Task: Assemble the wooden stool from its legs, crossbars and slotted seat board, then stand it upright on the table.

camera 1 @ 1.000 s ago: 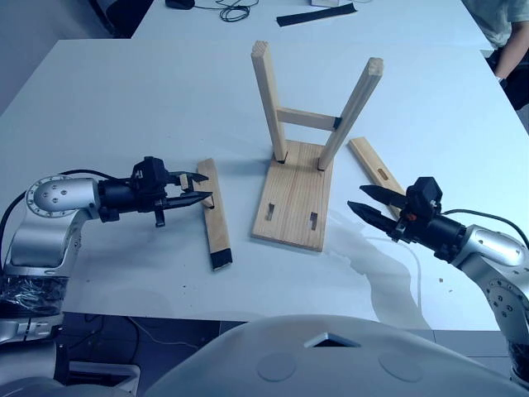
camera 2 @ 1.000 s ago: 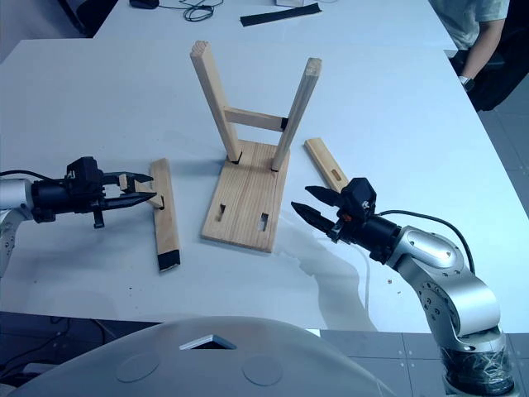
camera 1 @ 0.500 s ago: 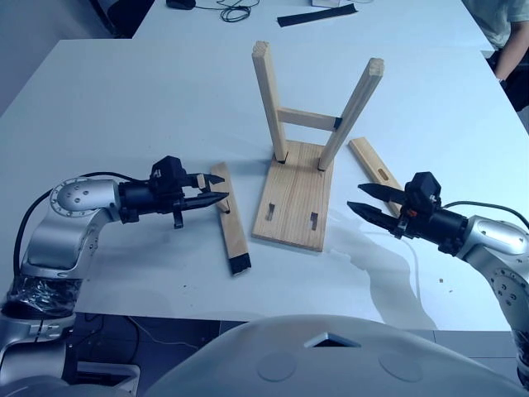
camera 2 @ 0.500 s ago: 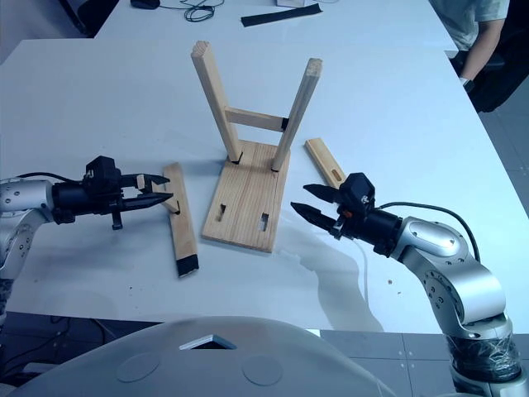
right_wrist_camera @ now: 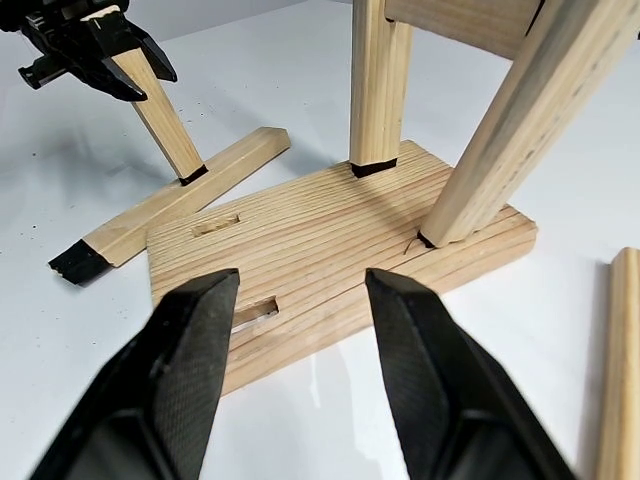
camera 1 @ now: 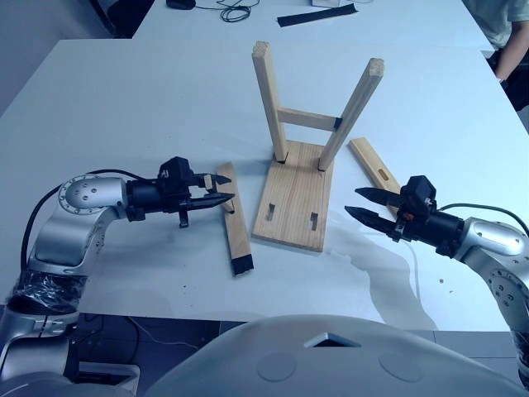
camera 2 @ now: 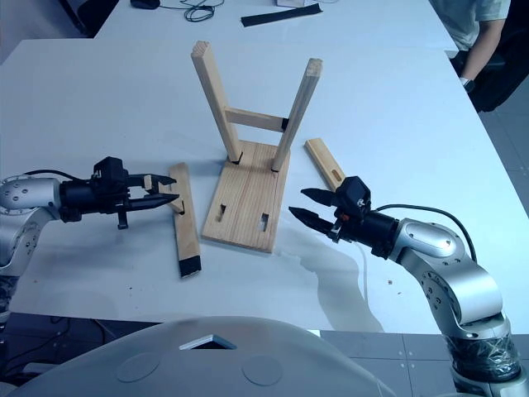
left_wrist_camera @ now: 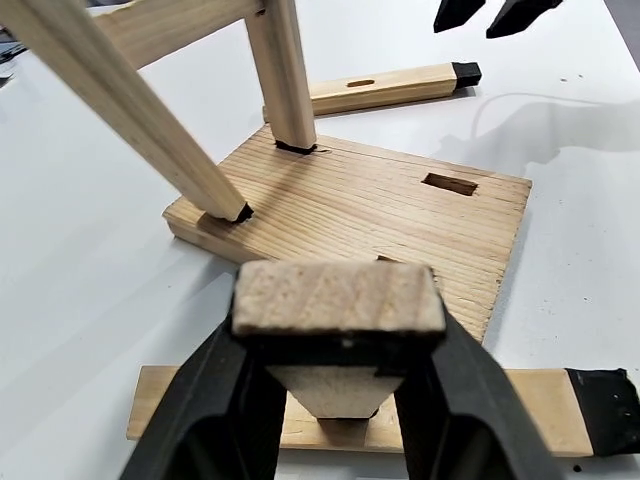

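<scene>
Left end effector (camera 1: 221, 189) is closed on a short crossbar (left_wrist_camera: 338, 300); the lower end of this crossbar sits in the slot of a loose leg (camera 1: 235, 223), which lies flat on the worktop (camera 1: 124, 107) near the left edge of the seat board (camera 1: 293, 203); the crossbar leans a little and is not square to the leg. Right end effector (camera 1: 354, 201) hangs with its fingers apart and nothing between them, near the right front corner of the board; the board lies flat with two legs (camera 1: 269, 99) standing in its far slots, joined by another crossbar (camera 1: 307, 118); the two near slots (camera 1: 271, 211) are free; a second loose leg (camera 1: 376, 169) lies to the right of the board, apart from it.

The step in hand, as I judge, is to set down the leg, with the crossbar already in it, beside the board and let go; to do it well, the left arm should let go of the crossbar without pushing it sideways, because the leg is free to slide on the worktop; the right arm could press the leg down.
</scene>
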Motion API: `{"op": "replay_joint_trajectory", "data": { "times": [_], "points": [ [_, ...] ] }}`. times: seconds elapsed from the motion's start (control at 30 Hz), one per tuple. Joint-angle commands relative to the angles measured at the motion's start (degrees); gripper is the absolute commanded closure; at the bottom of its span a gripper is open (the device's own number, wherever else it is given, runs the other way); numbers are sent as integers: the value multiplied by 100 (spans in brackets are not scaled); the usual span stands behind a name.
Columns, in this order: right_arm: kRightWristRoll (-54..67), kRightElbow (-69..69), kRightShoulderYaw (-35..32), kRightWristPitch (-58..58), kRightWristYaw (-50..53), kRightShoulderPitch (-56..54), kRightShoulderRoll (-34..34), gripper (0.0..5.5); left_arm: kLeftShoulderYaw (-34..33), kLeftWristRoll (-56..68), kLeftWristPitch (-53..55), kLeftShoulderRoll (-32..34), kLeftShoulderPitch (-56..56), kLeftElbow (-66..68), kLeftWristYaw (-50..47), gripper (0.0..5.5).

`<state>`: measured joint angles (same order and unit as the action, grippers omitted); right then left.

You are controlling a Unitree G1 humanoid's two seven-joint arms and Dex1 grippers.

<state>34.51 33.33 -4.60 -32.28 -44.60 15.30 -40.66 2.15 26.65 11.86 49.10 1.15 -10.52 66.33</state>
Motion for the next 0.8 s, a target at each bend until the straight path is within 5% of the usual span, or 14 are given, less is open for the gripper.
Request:
{"op": "replay_joint_trajectory", "data": {
  "times": [0.03,0.2,0.67,0.8],
  "points": [
    [-61,55,35,12,41,19,23,319,462,-564,137,112,-273,272,86,418],
    [-100,77,40,29,59,55,56,319,597,-749,108,133,-147,316,-22,418],
    [-197,17,128,42,65,63,81,319,744,-1078,-171,-632,-266,1114,-495,173],
    [-195,32,89,58,54,62,69,319,487,-895,-297,-514,-275,1206,-312,160]
  ]
}}
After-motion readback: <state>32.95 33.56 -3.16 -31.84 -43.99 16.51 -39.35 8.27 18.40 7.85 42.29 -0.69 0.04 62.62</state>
